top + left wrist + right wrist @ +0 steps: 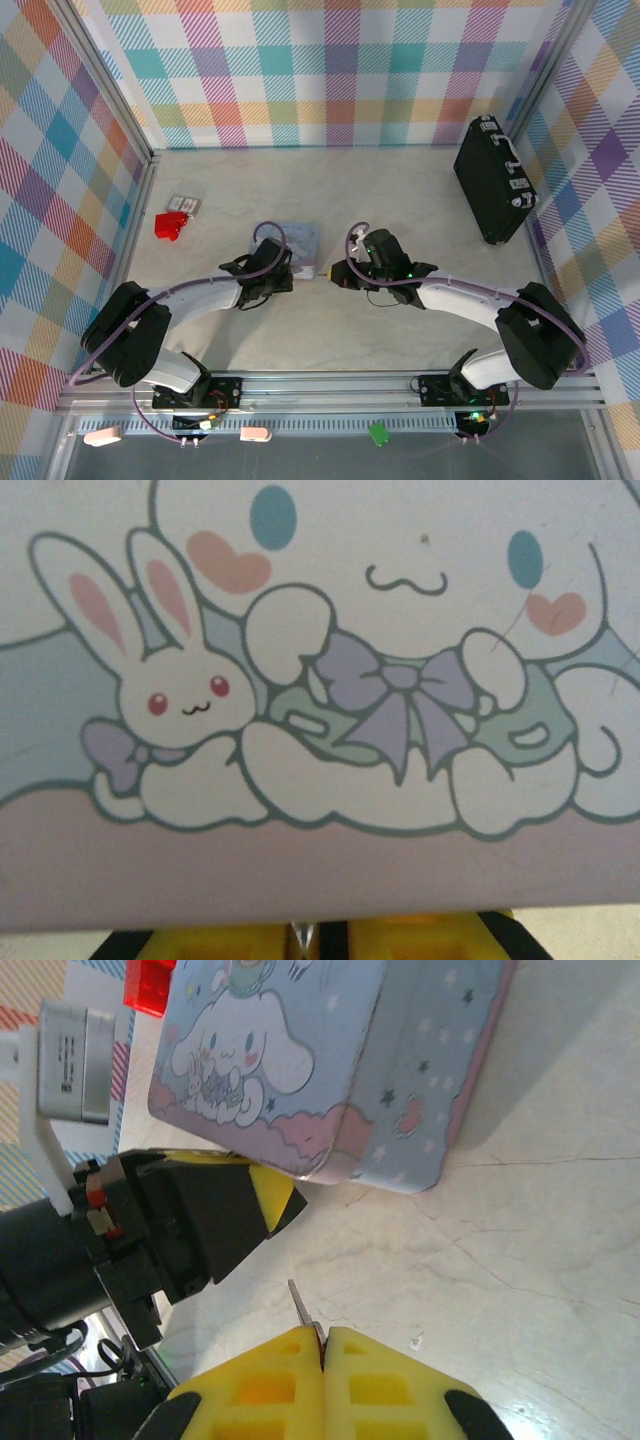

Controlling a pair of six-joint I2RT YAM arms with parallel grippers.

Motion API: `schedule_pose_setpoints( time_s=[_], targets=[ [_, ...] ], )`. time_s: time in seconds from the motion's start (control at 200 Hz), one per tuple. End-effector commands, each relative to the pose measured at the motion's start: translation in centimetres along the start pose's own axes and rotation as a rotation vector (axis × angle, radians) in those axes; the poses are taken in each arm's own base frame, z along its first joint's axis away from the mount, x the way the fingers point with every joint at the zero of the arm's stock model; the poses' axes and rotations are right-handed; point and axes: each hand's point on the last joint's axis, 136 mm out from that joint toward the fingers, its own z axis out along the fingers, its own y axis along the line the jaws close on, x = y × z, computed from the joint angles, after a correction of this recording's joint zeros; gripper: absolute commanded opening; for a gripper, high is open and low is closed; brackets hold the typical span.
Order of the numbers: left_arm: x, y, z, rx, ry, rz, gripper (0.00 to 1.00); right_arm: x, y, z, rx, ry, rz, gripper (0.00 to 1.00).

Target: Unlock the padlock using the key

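The pastel cartoon tin (300, 238) lies mid-table, and its lid (400, 630) is close up in the left wrist view. My left gripper (292, 272) sits at the tin's near edge. Its yellow fingers (220, 942) are nearly together on a thin silvery piece (303, 938) that looks like the padlock's shackle. The padlock's black body is hidden. My right gripper (325, 1335) is shut on the key (301, 1306), whose slim grey blade sticks out toward the left gripper (270, 1195), a short gap away. From above, the right gripper (338, 273) is just right of the left one.
A large black case (492, 180) with silver latches stands at the back right by the wall. A red plastic item (171, 224) and a small packet (185, 204) lie at the left. Plaid walls enclose the table on three sides.
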Motion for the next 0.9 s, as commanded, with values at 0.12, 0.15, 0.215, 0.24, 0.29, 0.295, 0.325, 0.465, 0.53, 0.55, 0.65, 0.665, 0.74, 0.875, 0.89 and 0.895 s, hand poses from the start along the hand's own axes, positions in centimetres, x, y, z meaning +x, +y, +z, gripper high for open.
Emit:
schedule_pose_setpoints(
  time_s=[0.12, 0.15, 0.215, 0.24, 0.29, 0.295, 0.325, 0.465, 0.53, 0.55, 0.65, 0.665, 0.74, 0.875, 0.89, 0.895],
  targets=[
    [0.3, -1.6, -0.8, 0.004, 0.12, 0.005, 0.15, -0.4, 1.2, 1.8, -0.027, 0.019, -0.038, 0.0],
    [0.3, -1.8, -0.8, 0.011, 0.13, 0.001, 0.16, -0.4, 1.2, 1.9, -0.023, 0.02, -0.037, 0.0],
    [0.2, -2.3, -0.8, 0.021, 0.143, -0.013, 0.16, -0.6, 1.1, 2.2, -0.018, 0.022, -0.044, 0.0],
    [0.2, -2.3, -0.8, 0.022, 0.15, -0.019, 0.16, -0.7, 1.1, 2.3, -0.016, 0.02, -0.049, 0.0],
    [0.2, -2.7, -0.9, 0.032, 0.161, -0.027, 0.16, -0.9, 0.8, 2.6, 0.006, 0.02, -0.055, 0.0],
    [0.2, -2.7, -0.8, 0.031, 0.163, -0.028, 0.16, -0.9, 0.7, 2.7, 0.009, 0.019, -0.055, 0.0],
    [0.3, -2.8, -0.8, 0.035, 0.17, -0.033, 0.16, -1.0, 0.4, 2.9, 0.026, 0.02, -0.057, 0.0],
    [0.2, -3.5, -0.7, 0.051, 0.203, -0.048, 0.16, -1.9, -0.9, 3.7, 0.069, 0.013, -0.062, 0.0],
    [0.2, -3.9, -0.6, 0.065, 0.208, -0.053, 0.16, -2.6, -1.4, 4.2, 0.077, 0.013, -0.056, 0.0],
    [0.2, -4.0, -0.5, 0.067, 0.208, -0.056, 0.16, -2.9, -1.5, 4.3, 0.077, 0.011, -0.056, 0.0],
    [0.2, -4.3, -0.2, 0.074, 0.214, -0.076, 0.16, -4.1, -2.2, 4.9, 0.086, 0.01, -0.048, 0.0],
    [0.1, -4.3, -0.2, 0.076, 0.215, -0.082, 0.15, -4.2, -2.4, 5.0, 0.089, 0.009, -0.044, 0.0],
    [0.1, -4.8, 0.1, 0.088, 0.22, -0.106, 0.15, -5.1, -2.8, 5.1, 0.082, 0.0, -0.026, 0.0],
    [-0.3, -5.2, 0.4, 0.093, 0.215, -0.151, 0.14, -6.4, -3.4, 5.1, 0.065, -0.014, 0.005, 0.0],
    [-0.3, -5.3, 0.5, 0.096, 0.214, -0.155, 0.14, -6.5, -3.5, 5.1, 0.063, -0.015, 0.008, 0.0],
    [-0.4, -5.3, 0.5, 0.097, 0.214, -0.157, 0.14, -6.5, -3.5, 5.1, 0.063, -0.014, 0.009, 0.0]
  ],
)
